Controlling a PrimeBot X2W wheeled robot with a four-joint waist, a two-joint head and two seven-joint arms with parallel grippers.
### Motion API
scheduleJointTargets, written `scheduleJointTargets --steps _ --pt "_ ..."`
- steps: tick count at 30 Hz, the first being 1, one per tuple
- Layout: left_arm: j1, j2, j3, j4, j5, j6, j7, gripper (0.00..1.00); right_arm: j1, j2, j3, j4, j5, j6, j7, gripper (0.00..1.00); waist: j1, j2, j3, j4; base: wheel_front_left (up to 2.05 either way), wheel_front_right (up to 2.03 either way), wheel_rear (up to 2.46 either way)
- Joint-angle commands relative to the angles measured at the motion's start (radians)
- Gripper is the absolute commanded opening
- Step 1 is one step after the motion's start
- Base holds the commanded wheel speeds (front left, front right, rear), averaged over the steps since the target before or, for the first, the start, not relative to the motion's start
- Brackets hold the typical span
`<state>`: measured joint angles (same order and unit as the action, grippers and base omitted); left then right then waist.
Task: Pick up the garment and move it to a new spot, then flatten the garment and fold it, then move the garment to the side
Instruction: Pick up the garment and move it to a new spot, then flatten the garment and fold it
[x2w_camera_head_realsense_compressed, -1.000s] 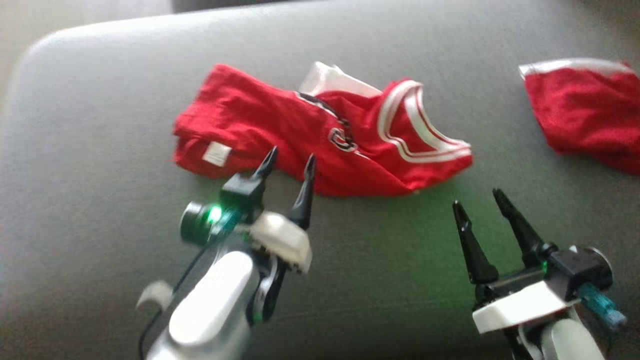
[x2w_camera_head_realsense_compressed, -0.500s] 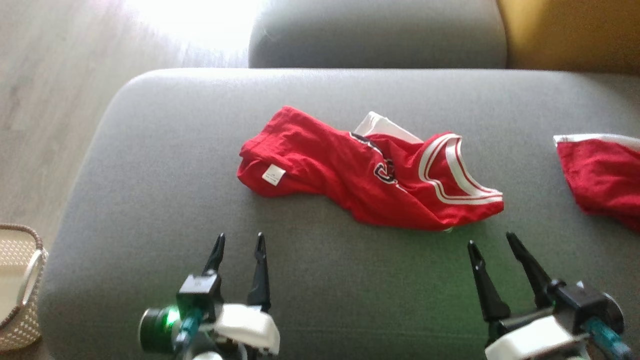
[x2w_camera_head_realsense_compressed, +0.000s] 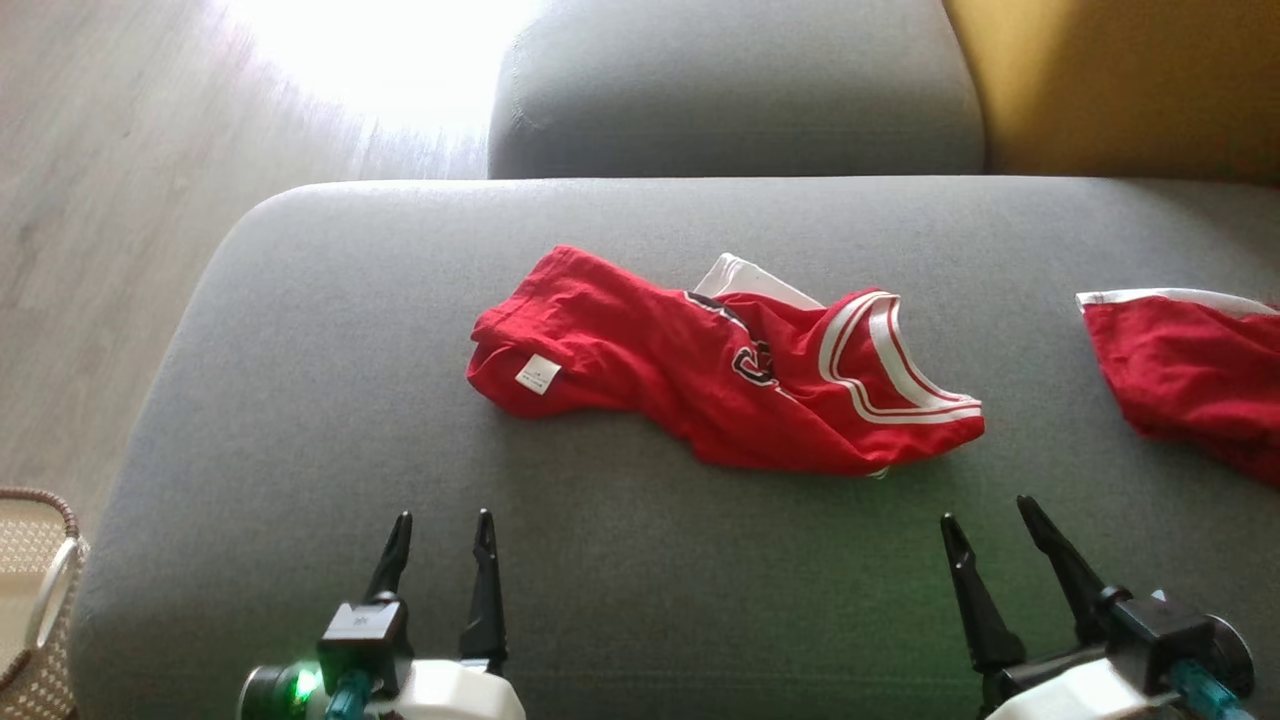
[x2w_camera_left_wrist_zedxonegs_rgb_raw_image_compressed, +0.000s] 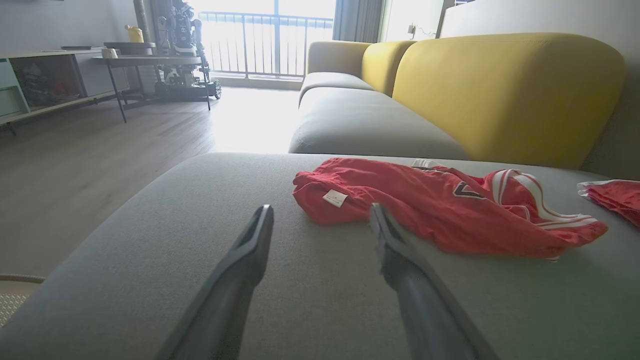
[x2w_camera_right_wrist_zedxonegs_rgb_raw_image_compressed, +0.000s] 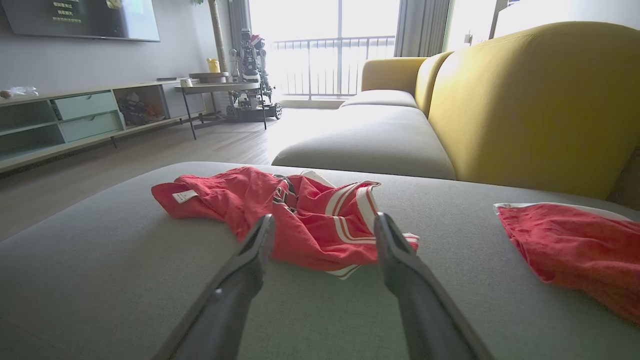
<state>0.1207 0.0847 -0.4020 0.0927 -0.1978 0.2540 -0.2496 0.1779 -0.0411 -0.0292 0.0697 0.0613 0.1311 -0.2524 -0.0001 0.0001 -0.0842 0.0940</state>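
the red garment (x2w_camera_head_realsense_compressed: 700, 390) lies crumpled in the middle of the grey sofa seat (x2w_camera_head_realsense_compressed: 300, 420). the left gripper (x2w_camera_head_realsense_compressed: 443, 517) and right gripper (x2w_camera_head_realsense_compressed: 984, 510) hover in front of it, both open and empty. for a good pick, each should pinch one outer edge, not the thick folds.

garment (x2w_camera_head_realsense_compressed: 690, 375): red cloth | sofa seat (x2w_camera_head_realsense_compressed: 300, 400): matt grey fabric

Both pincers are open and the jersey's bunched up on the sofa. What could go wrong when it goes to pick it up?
The jersey lies crumpled in layers, so a pincer might catch just one layer and lift it twisted. The second red garment lies close to the right pincer and could be grabbed instead.
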Motion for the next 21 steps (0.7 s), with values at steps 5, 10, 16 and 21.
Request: scheduleJointTargets --steps 5,10,16,21 --pt "-0.029 -0.017 0.06 -0.034 0.023 -0.01 -0.012 1.0 -0.021 -0.009 0.018 -0.034 0.0 0.0 -0.009 1.0 0.0001 -0.0001 -0.002 -0.01 0.0 0.0 0.0" --pt "-0.027 -0.025 0.07 -0.03 0.031 -0.018 -0.012 1.0 -0.021 -0.009 0.017 -0.035 0.0 0.0 -0.009 1.0 0.0001 -0.0001 -0.003 -0.016 0.0 0.0 0.0" --pt "-0.025 -0.03 0.081 -0.026 0.028 -0.021 -0.012 1.0 -0.02 -0.009 0.013 -0.036 0.002 0.0 -0.009 1.0 0.0001 -0.0001 -0.005 -0.016 0.0 0.0 0.0" --pt "-0.027 -0.032 0.086 -0.023 0.033 -0.026 -0.012 1.0 -0.021 -0.009 0.013 -0.036 0.01 0.0 -0.009 1.0 0.0001 -0.0001 -0.006 -0.013 0.0 0.0 0.0"
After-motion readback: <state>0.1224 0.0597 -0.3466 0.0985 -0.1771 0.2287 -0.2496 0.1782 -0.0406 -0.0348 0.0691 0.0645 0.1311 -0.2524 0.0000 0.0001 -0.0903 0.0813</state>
